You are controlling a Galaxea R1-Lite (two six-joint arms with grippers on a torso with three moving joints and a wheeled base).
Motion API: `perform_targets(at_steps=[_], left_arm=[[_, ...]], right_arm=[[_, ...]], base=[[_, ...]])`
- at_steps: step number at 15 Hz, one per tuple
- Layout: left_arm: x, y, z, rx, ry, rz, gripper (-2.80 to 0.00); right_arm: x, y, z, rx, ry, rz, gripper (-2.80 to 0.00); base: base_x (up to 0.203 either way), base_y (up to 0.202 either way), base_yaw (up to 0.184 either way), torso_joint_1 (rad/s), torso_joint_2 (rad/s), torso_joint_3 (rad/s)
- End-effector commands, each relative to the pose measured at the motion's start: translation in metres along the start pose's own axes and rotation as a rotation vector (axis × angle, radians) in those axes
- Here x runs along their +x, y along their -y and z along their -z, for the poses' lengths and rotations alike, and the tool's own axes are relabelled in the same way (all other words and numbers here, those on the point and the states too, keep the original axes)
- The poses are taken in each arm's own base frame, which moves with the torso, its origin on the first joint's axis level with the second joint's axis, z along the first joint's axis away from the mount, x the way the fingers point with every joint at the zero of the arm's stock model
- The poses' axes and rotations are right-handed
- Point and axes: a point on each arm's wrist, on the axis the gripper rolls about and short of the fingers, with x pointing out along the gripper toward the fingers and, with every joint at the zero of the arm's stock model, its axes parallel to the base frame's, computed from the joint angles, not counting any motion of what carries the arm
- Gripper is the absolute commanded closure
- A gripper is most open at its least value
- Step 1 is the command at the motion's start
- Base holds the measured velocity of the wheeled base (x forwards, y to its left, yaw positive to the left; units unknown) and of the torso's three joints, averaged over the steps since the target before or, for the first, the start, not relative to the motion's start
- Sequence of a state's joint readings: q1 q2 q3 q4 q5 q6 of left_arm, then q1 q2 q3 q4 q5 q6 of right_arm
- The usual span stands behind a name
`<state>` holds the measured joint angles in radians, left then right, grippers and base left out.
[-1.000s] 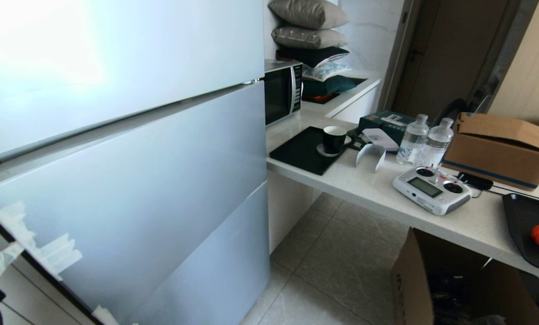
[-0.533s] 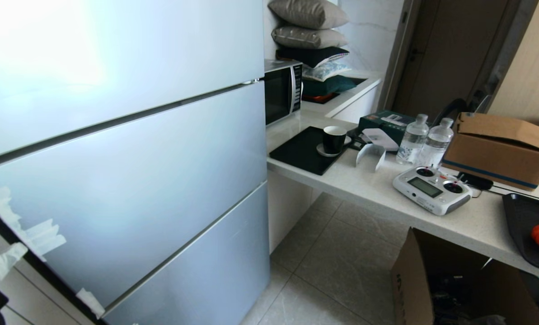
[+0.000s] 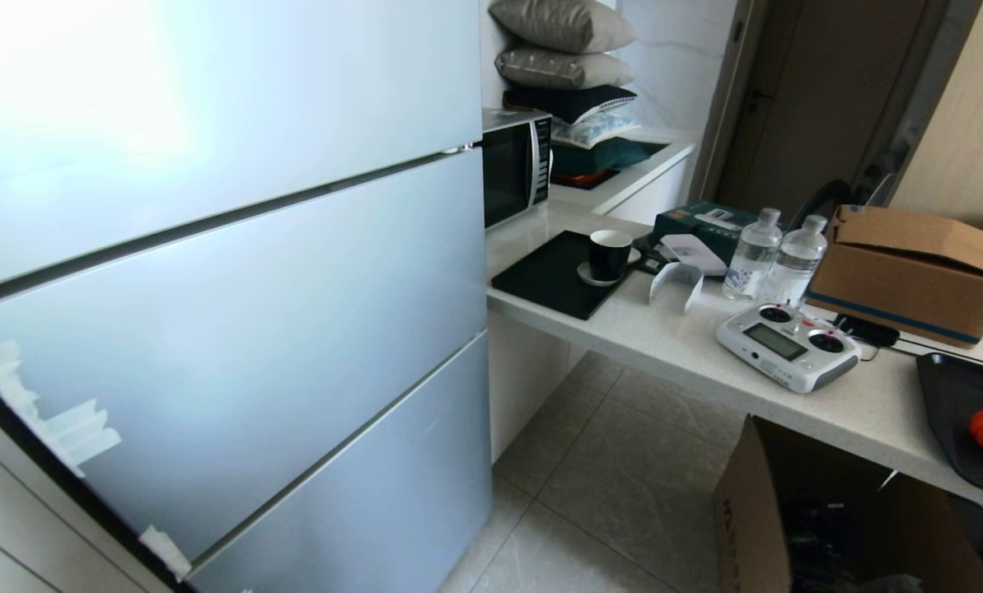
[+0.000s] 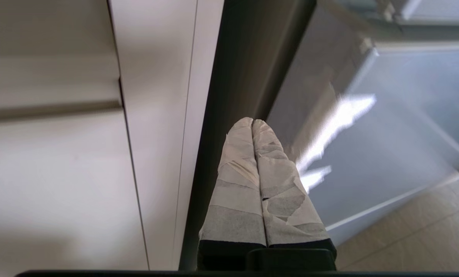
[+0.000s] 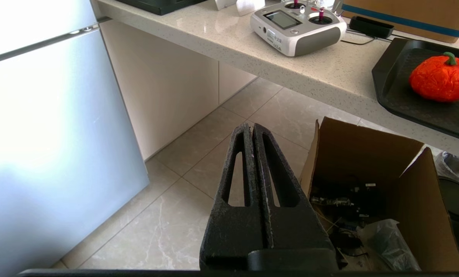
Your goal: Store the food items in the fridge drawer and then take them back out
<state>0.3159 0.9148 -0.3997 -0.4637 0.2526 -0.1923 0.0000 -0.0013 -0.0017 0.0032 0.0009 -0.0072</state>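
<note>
The food item, an orange pumpkin-like piece, sits on a black tray at the countertop's right end while we see the fridge shut and both grippers, left gripper and right gripper, pressed together and empty, so nothing looks stored.

- My left end effector, fingers pressed together, sits at the dark gap beside the closed fridge door.
- Lower right, an open cardboard box blocks floor under the desk.

Orange-red wrinkled round fruit with green stem, upright on black tray, fridge drawer out of sight
</note>
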Motion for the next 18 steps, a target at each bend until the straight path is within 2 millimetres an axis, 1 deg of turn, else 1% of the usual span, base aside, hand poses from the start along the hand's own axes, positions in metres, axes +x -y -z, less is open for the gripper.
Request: perform_targets(at_steps=[1,3,4,6,8,11,18], left_arm=[[0.021,0.004,0.004,0.009,-0.047,-0.014,0.00],[0.038,0.008,0.009,-0.019,-0.068,-0.010,0.00],[0.043,0.010,0.011,-0.048,-0.079,0.024,0.00],[0.045,0.012,0.012,-0.100,-0.106,0.104,0.00],[0.047,0.013,0.014,-0.130,-0.125,0.122,0.00],[0.045,0.014,0.015,-0.161,-0.148,0.188,0.00],[0.030,0.012,0.021,-0.196,-0.180,0.310,0.00]], right_arm=[[0.000,0.000,0.000,0.000,0.000,-0.001,0.00],[0.000,0.000,0.000,0.000,0.000,-0.001,0.00],[0.000,0.000,0.000,0.000,0.000,-0.001,0.00],[0.000,0.000,0.000,0.000,0.000,-0.001,0.00],[0.000,0.000,0.000,0.000,0.000,-0.001,0.00],[0.000,0.000,0.000,0.000,0.000,-0.001,0.00],[0.000,0.000,0.000,0.000,0.000,-0.001,0.00]], base=[[0.000,0.000,0.000,0.000,0.00,0.000],[0.000,0.000,0.000,0.000,0.00,0.000],[0.000,0.000,0.000,0.000,0.00,0.000],[0.000,0.000,0.000,0.000,0.00,0.000],[0.000,0.000,0.000,0.000,0.00,0.000],[0.000,0.000,0.000,0.000,0.00,0.000],[0.000,0.000,0.000,0.000,0.00,0.000]])
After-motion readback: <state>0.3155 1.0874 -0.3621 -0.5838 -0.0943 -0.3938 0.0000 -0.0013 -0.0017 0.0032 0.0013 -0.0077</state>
